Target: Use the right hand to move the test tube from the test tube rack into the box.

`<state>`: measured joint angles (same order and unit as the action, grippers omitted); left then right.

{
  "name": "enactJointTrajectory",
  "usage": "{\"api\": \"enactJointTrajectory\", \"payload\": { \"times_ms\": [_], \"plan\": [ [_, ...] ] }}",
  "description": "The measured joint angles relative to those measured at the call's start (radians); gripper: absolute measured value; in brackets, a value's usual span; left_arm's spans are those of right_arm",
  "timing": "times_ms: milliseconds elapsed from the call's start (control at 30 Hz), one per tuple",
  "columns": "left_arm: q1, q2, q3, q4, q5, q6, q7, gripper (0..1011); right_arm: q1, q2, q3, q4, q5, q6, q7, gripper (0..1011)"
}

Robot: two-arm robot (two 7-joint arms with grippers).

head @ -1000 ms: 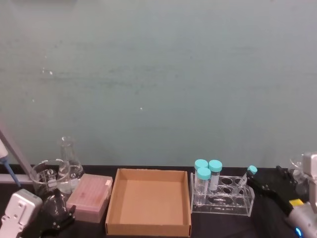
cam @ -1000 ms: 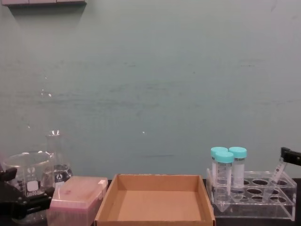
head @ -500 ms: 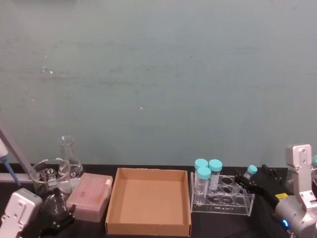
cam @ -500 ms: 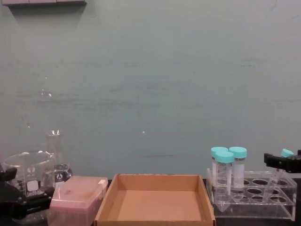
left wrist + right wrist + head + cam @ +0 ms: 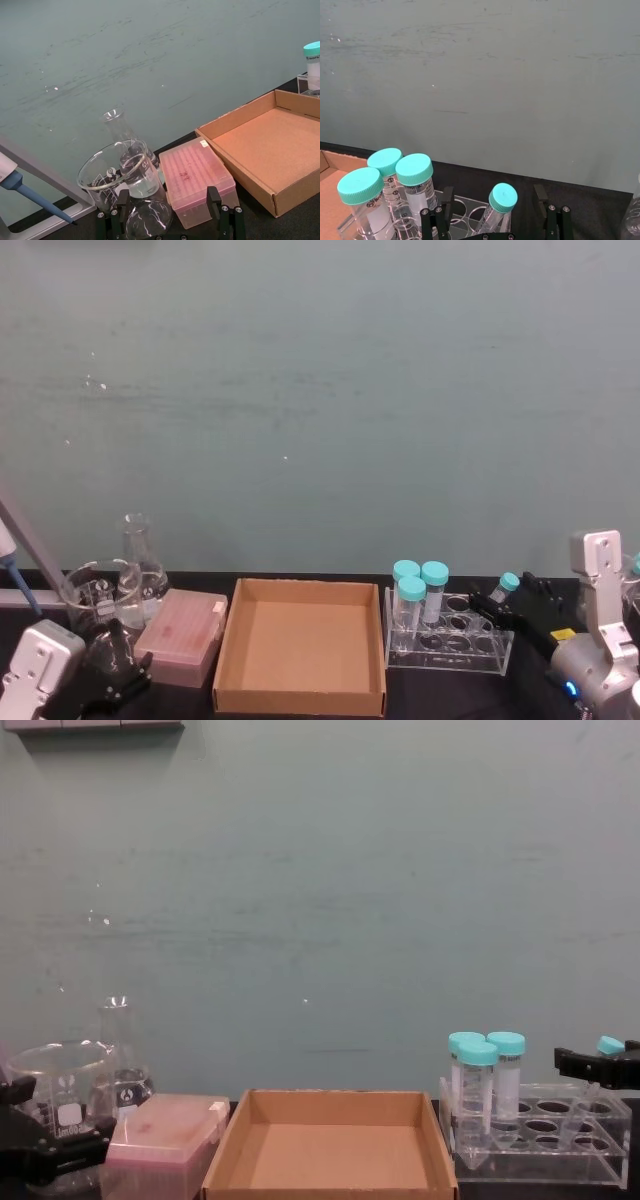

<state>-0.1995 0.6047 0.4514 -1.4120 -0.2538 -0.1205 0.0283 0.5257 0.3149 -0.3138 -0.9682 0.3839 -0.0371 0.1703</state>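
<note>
The right hand point(image 5: 493, 196) holds its fingers spread either side of the test tube point(image 5: 499, 205), which leans in the right-end hole of the test tube rack point(image 5: 450, 652): the grasp step, I'd say. Next it needs to pinch below the cap and lift clear toward the box point(image 5: 300, 702). The arm reaches in low from the right, while the left gripper point(image 5: 112, 682) sits parked lower left, fingers apart.

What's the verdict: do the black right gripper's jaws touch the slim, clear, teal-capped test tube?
Apart. Right wrist view: the black right gripper straddles the slim clear teal-capped test tube with open jaws, a gap showing each side.
</note>
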Motion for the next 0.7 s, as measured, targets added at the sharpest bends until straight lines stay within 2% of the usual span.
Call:
{"api": "enactJointTrajectory", "payload": {
  "times_ms": [133,233,533,567,600,700],
  "plan": [
    [0.000,0.000,0.000,0.000,0.000,0.000,0.000,1000,0.000,0.000,0.000,-0.001,0.001,0.000,0.000,1000],
    [0.000,0.000,0.000,0.000,0.000,0.000,0.000,1000,-0.001,0.000,0.000,-0.002,0.001,0.000,-0.001,960],
    [0.000,0.000,0.000,0.000,0.000,0.000,0.000,1000,-0.002,0.001,-0.001,-0.003,0.002,0.000,-0.001,713],
    [0.000,0.000,0.000,0.000,0.000,0.000,0.000,1000,-0.002,0.001,-0.001,-0.003,0.002,0.000,-0.001,713],
    [0.000,0.000,0.000,0.000,0.000,0.000,0.000,1000,-0.002,0.001,-0.001,-0.003,0.002,0.000,-0.001,651],
    [0.000,0.000,0.000,0.000,0.000,0.000,0.000,1000,-0.002,0.001,-0.001,-0.004,0.002,0.000,-0.001,550]
  ]
}}
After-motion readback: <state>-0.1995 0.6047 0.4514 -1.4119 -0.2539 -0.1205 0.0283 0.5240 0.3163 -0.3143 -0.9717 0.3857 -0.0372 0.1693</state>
